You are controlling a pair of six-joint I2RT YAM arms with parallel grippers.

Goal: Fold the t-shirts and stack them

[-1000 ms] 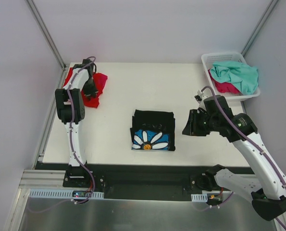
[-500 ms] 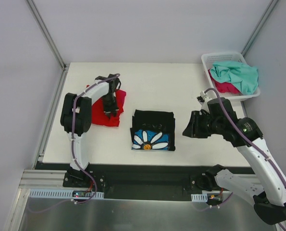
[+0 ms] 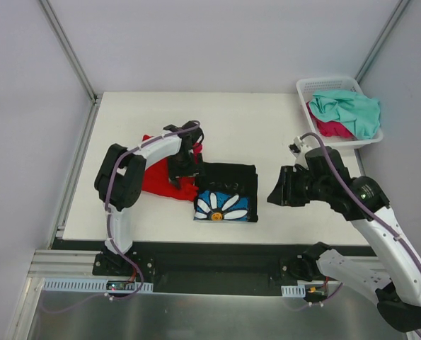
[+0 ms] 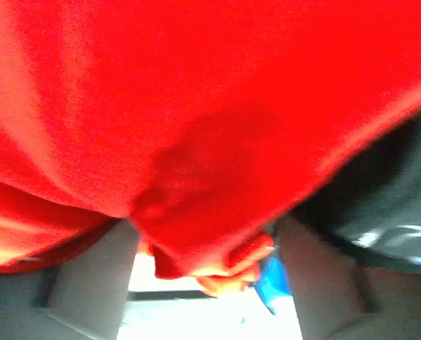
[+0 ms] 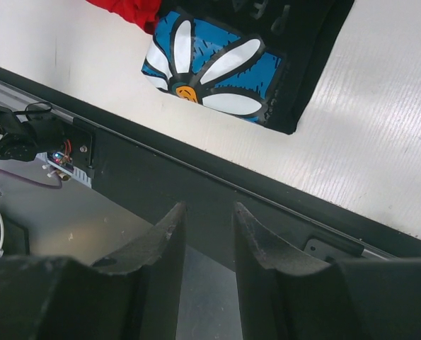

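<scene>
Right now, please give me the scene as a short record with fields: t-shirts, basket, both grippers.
Red t-shirt: crumpled on table, against the black t-shirt's left edge
Black t-shirt: folded, daisy print up, table centre
Basket: far right corner; holds teal t-shirt over pink t-shirt
Left gripper: on the red t-shirt, cloth between its fingers, grip unclear
Right gripper: above table, right of black t-shirt, empty, jaws slightly apart

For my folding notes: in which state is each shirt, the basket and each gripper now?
red t-shirt: bunched, touching the black one
black t-shirt: folded, daisy print up
teal t-shirt: crumpled, on top in basket
magenta t-shirt: crumpled, under the teal one
basket: upright, two shirts inside
left gripper: open, red cloth between its jaws
right gripper: open, empty
</scene>
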